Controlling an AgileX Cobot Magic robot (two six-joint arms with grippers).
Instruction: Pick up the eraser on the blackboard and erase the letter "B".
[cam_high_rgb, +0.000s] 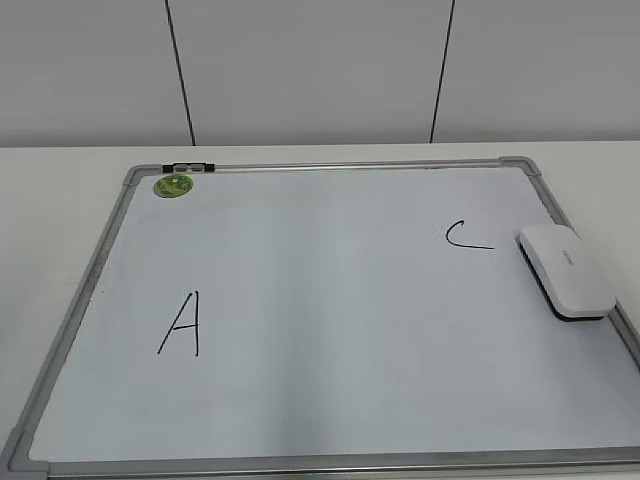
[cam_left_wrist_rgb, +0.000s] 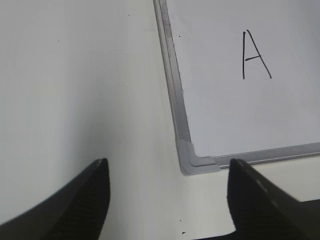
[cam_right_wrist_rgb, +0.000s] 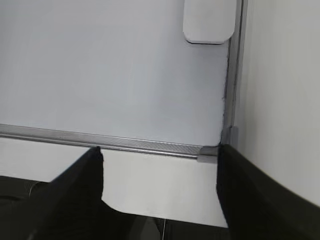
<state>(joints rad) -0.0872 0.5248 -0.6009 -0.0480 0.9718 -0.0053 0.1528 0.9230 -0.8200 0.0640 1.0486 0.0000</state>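
Observation:
The blackboard (cam_high_rgb: 330, 300), a white board with a grey frame, lies flat on the table. The white eraser (cam_high_rgb: 565, 271) lies on it by the right edge, just right of a black "C" (cam_high_rgb: 467, 236); its near end shows in the right wrist view (cam_right_wrist_rgb: 209, 22). A black "A" (cam_high_rgb: 182, 324) is at the left, also in the left wrist view (cam_left_wrist_rgb: 255, 55). No letter "B" shows anywhere on the board. My left gripper (cam_left_wrist_rgb: 167, 172) is open over the table by the board's near left corner. My right gripper (cam_right_wrist_rgb: 160, 155) is open by the near right corner. Neither gripper shows in the exterior view.
A round green magnet (cam_high_rgb: 174, 185) and a small black clip (cam_high_rgb: 188, 167) sit at the board's far left corner. White table (cam_left_wrist_rgb: 75, 90) surrounds the board. A pale wall with dark seams stands behind.

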